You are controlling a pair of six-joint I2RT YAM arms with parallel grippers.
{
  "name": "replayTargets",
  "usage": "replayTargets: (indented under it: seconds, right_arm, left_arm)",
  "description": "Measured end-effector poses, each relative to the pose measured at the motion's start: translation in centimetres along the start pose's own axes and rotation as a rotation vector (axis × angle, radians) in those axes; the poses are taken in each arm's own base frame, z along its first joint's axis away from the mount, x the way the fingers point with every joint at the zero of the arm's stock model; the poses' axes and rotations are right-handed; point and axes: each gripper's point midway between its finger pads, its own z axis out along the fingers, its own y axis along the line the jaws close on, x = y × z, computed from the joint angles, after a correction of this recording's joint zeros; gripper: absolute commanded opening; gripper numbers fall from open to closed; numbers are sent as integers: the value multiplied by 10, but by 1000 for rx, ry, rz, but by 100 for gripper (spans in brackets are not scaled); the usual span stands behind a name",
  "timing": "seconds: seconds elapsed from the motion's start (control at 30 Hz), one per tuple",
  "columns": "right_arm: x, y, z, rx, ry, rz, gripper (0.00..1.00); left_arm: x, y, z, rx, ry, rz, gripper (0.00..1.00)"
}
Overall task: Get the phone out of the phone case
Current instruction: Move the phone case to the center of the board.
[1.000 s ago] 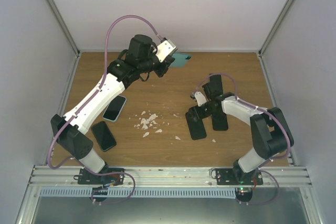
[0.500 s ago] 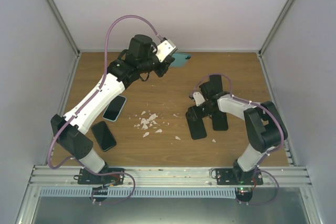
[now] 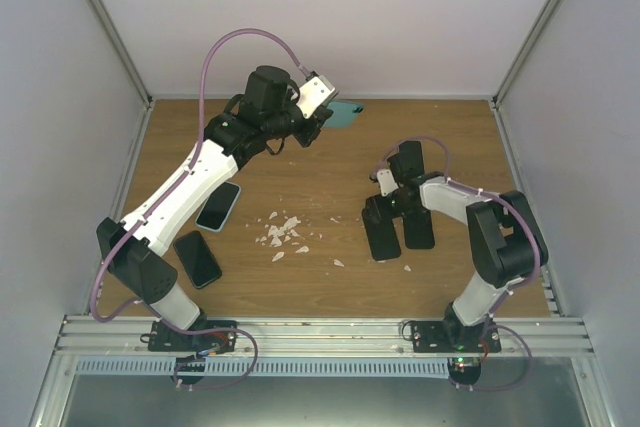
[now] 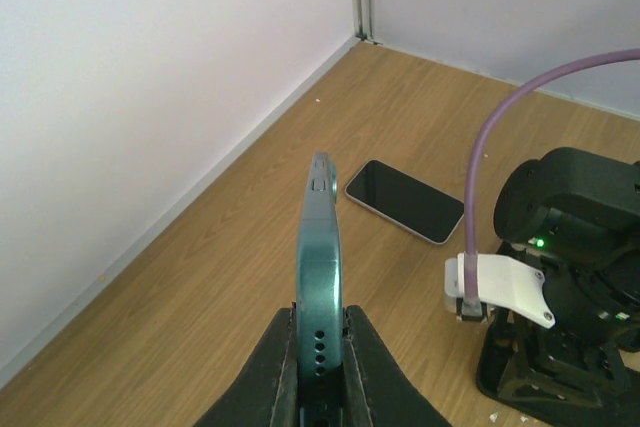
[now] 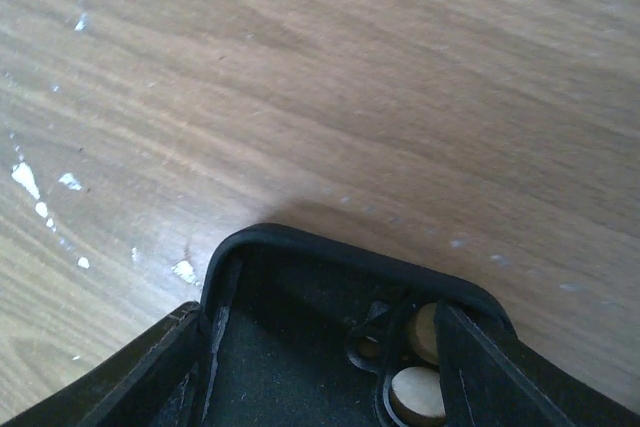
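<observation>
My left gripper (image 3: 322,119) (image 4: 320,325) is raised near the back wall, shut on a teal phone case (image 3: 346,113) (image 4: 321,247) held on edge. Whether a phone sits inside it I cannot tell. Low on the right of the table, my right gripper (image 3: 384,209) (image 5: 320,319) is part open astride an empty black phone case (image 3: 381,235) (image 5: 300,347) lying open side up, its camera holes showing. A dark-screened phone (image 4: 405,200) with a light rim lies flat beyond the teal case.
Beside the black case lies a black slab (image 3: 418,228). Two phones lie at the left, one teal-rimmed (image 3: 218,205), one black (image 3: 198,258). White crumbs (image 3: 283,232) dot the table's middle. Walls enclose the back and both sides.
My right gripper has narrowed onto the black case and nudged it slightly right and up the table. The left arm and teal case have not moved.
</observation>
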Motion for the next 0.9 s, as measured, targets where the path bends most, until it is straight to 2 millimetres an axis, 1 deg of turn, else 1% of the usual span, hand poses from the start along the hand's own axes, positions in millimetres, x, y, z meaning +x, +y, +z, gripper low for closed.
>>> replayTargets:
  seconds: [0.17,0.3,0.4,0.5,0.6,0.67,0.8,0.9]
  right_arm:
    - [-6,-17,-2,28,-17,62,63]
    - [-12,-22,-2,31,-29,101,62]
    - [-16,-21,-2,20,-33,121,62]
    - [-22,-16,-4,-9,-44,129,63]
    - [-30,-8,-11,-56,-70,125,66]
    - [-38,-3,-25,-90,-110,125,69]
    - [-64,0,-67,-140,-239,115,74]
    - [-81,-6,-96,-160,-327,118,78]
  left_arm:
    - [-1,0,0,-1,-2,0,0]
    - [-1,0,0,-1,-5,0,0]
    - [-1,0,0,-1,-5,-6,0]
    - [-1,0,0,-1,-5,-6,0]
    - [4,0,3,-4,2,12,0]
    - [13,1,8,-18,22,36,0]
    - [42,0,22,-67,91,127,0]
    - [61,-13,33,-88,137,231,0]
